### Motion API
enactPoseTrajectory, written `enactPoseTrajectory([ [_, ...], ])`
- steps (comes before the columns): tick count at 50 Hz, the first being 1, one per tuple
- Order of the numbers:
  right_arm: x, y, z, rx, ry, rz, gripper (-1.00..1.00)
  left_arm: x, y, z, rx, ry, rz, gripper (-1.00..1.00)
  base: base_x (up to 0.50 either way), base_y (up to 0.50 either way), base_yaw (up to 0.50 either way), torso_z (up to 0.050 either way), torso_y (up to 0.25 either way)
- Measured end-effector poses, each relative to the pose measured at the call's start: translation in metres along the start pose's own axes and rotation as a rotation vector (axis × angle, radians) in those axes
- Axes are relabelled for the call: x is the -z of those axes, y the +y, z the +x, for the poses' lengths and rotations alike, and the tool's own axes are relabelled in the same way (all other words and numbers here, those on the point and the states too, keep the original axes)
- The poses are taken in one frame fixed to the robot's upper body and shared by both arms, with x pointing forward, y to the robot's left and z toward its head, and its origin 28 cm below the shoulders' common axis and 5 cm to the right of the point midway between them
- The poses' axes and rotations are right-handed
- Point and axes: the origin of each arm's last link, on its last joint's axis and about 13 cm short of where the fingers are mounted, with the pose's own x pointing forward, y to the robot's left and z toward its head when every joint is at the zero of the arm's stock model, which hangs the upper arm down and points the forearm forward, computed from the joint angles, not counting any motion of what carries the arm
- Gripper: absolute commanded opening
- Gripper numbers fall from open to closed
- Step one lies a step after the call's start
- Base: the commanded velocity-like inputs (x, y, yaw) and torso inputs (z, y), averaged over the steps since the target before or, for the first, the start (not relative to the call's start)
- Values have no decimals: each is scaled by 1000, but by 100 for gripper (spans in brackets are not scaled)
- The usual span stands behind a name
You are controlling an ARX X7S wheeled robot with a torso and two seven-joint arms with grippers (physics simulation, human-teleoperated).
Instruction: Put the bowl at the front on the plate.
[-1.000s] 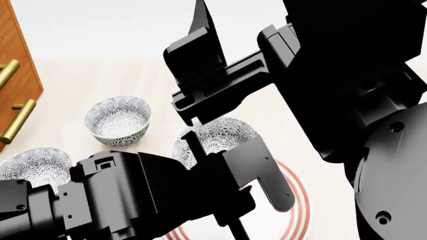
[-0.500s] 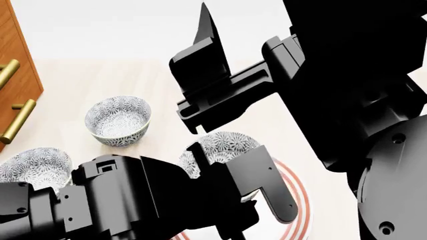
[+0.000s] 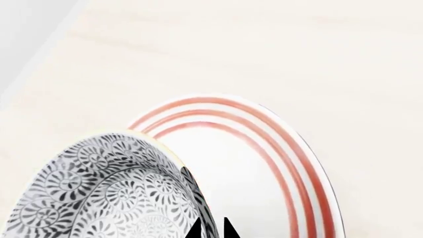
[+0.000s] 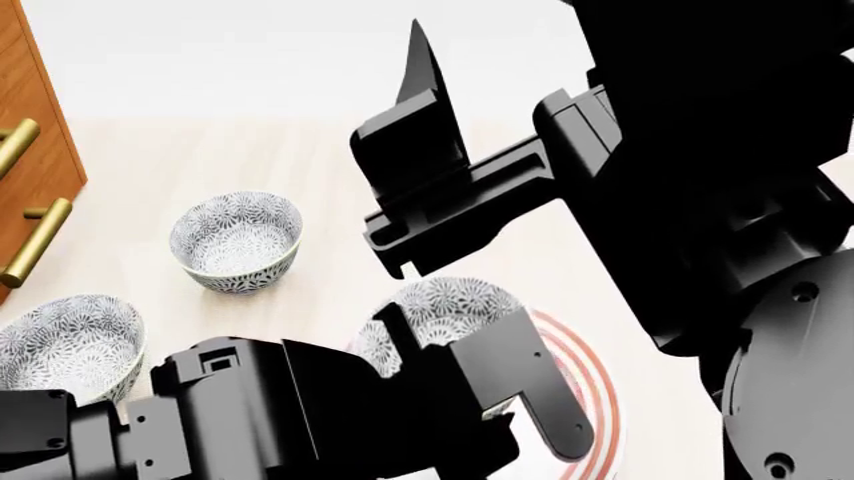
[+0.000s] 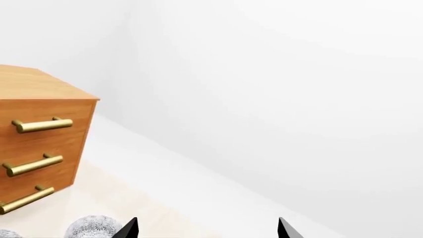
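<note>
One small round ceramic bowl [image 4: 447,305] with grey-blue floral pattern is pinched at its rim by the left gripper [image 4: 467,375], sitting over the large white red-ringed plate [image 4: 598,400]. Two matching bowls [image 4: 238,240] lie beyond the plate, toward the wooden drawer cabinet [image 4: 34,150]. The right gripper [image 5: 206,230], fingers spread, grips nothing.

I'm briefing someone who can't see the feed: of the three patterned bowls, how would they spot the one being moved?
Start from the big white plate with red rings, near the robot. The bowl to pick out is over that plate, its rim pinched by the left gripper. The other two bowls sit on the pale table toward the wooden drawers, with no gripper on them.
</note>
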Motion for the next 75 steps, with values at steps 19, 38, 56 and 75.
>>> enactPoseTrajectory([
  [19, 3, 0, 1, -6, 3, 6, 100, 6, -7, 5, 4, -7, -18, -100, 0, 0, 0, 0, 1],
  [38, 5, 0, 1, -13, 5, 9, 100, 12, -12, 9, 4, -17, -31, -100, 0, 0, 0, 0, 1],
  [56, 7, -1, 3, -19, 6, 14, 100, 19, -19, 14, 7, -21, -39, -100, 0, 0, 0, 0, 0],
  [75, 8, 0, 4, -26, 6, 16, 100, 27, -26, 19, 6, -21, -41, -100, 0, 0, 0, 1, 1],
])
